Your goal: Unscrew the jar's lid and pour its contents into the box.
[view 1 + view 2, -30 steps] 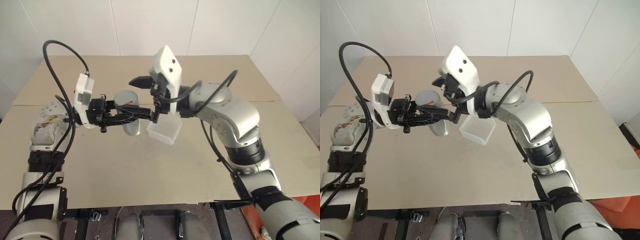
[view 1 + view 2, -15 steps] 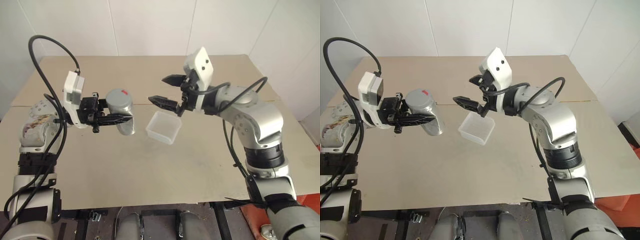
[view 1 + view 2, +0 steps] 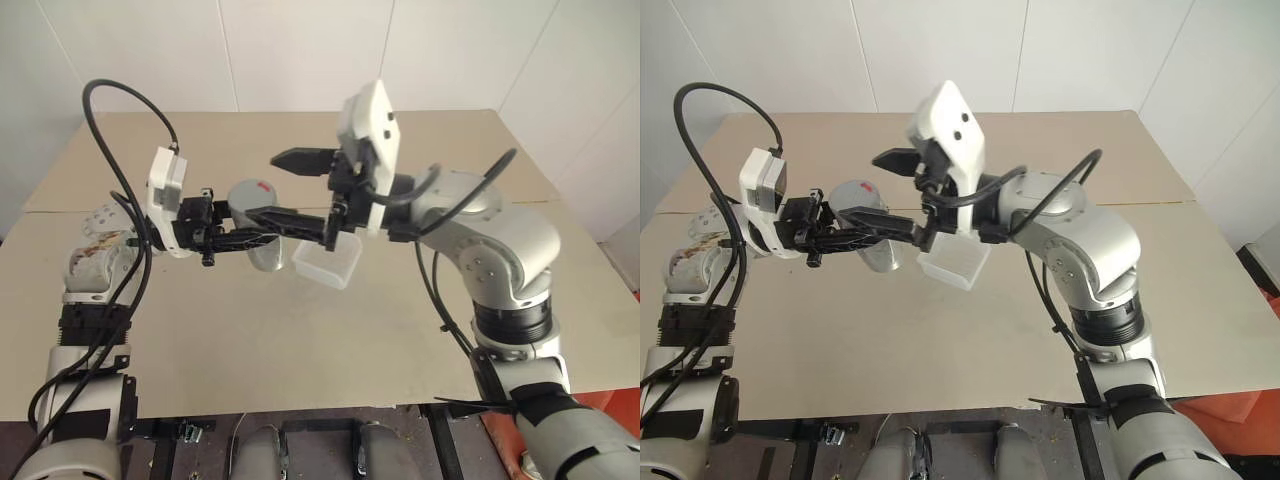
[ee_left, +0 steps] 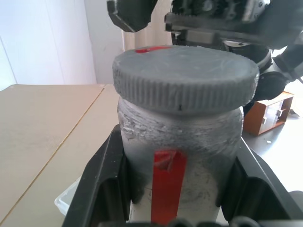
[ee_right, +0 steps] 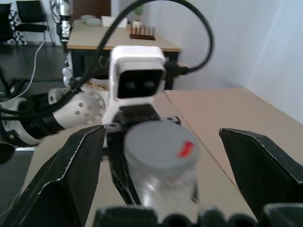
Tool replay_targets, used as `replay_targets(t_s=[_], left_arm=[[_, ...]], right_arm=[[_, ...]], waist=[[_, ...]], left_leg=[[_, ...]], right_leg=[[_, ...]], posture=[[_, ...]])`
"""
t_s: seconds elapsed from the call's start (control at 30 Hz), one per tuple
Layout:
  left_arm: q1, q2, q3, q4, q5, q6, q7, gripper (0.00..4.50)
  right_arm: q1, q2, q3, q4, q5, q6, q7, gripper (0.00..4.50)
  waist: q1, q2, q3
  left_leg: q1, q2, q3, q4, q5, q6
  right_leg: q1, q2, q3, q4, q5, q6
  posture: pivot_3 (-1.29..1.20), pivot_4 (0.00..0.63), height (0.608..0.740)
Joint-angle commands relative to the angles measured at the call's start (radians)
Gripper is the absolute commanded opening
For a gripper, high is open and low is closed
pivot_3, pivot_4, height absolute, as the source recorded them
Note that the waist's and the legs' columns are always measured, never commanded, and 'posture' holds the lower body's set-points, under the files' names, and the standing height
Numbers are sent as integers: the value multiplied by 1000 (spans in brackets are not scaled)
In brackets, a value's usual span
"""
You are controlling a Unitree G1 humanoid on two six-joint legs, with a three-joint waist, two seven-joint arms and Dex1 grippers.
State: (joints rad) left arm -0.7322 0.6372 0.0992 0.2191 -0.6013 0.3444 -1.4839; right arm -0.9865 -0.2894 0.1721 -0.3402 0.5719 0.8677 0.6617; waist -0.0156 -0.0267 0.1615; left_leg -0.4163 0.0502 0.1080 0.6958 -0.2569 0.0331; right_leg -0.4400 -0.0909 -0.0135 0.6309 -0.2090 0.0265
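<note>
The left end effector is clamping the jar while the open right end effector is straddling the lid, risking an off-centre, slipping grip.

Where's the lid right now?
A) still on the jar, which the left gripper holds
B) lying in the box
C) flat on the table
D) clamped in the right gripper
A: the lid sits on the jar, which the left gripper clamps; the right gripper stands open, short of it.
</note>
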Motion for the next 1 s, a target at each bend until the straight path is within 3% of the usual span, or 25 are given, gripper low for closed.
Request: replay_targets(t_s=[0.03, 0.33, 1.0], left_arm=[[-29, -3, 6, -6, -5, -18, -5, 1948], [-23, 3, 14, -17, -5, -12, -7, 1948], [1, 21, 24, -32, -12, -12, -7, 1948]], right_arm=[[-53, 32, 53, 23, -62, -19, -47, 4471], [-74, 96, 75, 102, -152, -41, -98, 4471], [16, -58, -15, 10, -109, -19, -38, 4471]], waist=[[0, 0, 0], [1, 0, 0], [1, 0, 0]], left_leg=[[0, 0, 0, 0, 0, 0], [0, 0, 0, 0, 0, 0], [0, 0, 0, 0, 0, 0]], right_leg=[[0, 0, 0, 0, 0, 0], [0, 0, 0, 0, 0, 0], [0, 0, 0, 0, 0, 0]], posture=[[0, 150, 740], [0, 150, 740], [0, 150, 740]])
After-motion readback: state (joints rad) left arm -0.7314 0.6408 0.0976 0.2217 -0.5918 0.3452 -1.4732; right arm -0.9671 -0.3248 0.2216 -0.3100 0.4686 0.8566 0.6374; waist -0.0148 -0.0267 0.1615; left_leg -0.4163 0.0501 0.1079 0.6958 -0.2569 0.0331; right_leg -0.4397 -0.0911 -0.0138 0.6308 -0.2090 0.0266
